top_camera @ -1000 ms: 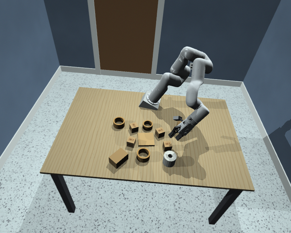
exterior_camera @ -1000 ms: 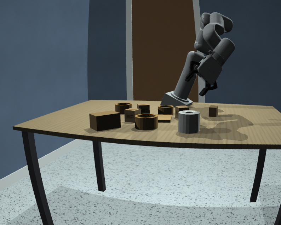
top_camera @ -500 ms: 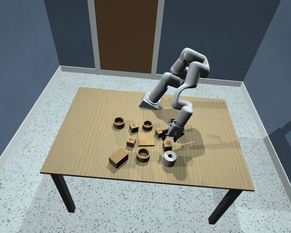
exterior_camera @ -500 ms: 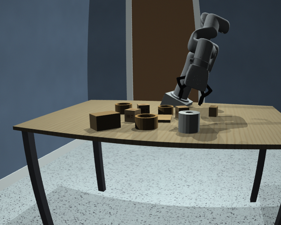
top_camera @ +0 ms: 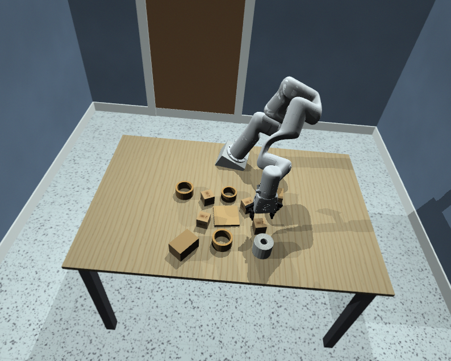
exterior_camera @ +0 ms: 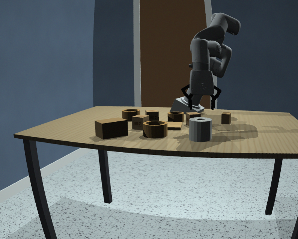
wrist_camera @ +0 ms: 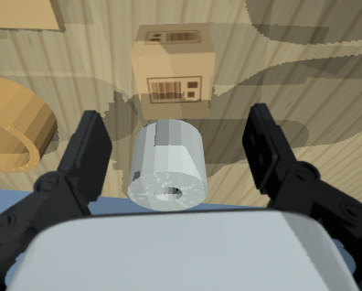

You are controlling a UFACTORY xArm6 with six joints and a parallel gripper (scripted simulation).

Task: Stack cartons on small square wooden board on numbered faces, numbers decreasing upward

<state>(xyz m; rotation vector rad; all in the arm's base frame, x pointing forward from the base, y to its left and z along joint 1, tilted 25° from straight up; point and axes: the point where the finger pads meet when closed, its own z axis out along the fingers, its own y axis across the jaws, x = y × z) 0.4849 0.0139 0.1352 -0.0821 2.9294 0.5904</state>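
Four label-printed cartons stand on the table around the small wooden board (top_camera: 226, 215) (exterior_camera: 173, 125) (wrist_camera: 27, 14): one behind it to the left (top_camera: 207, 196) (exterior_camera: 152, 115), one at its left (top_camera: 203, 218) (exterior_camera: 140, 121), one at its right rear (top_camera: 246, 204), and one at its front right (top_camera: 259, 225) (exterior_camera: 192, 116) (wrist_camera: 174, 69). The board is bare. My gripper (top_camera: 262, 214) (exterior_camera: 201, 107) (wrist_camera: 175, 124) is open and empty. It points down and hangs above the table just behind the front-right carton.
A grey cylinder (top_camera: 262, 245) (exterior_camera: 200, 129) (wrist_camera: 166, 167) stands just in front of that carton. Three wooden rings (top_camera: 184, 189) (top_camera: 228, 193) (top_camera: 222, 239) and a brown box (top_camera: 183, 244) (exterior_camera: 111, 128) stand left of it. A plain small cube (exterior_camera: 226, 117) sits behind my gripper.
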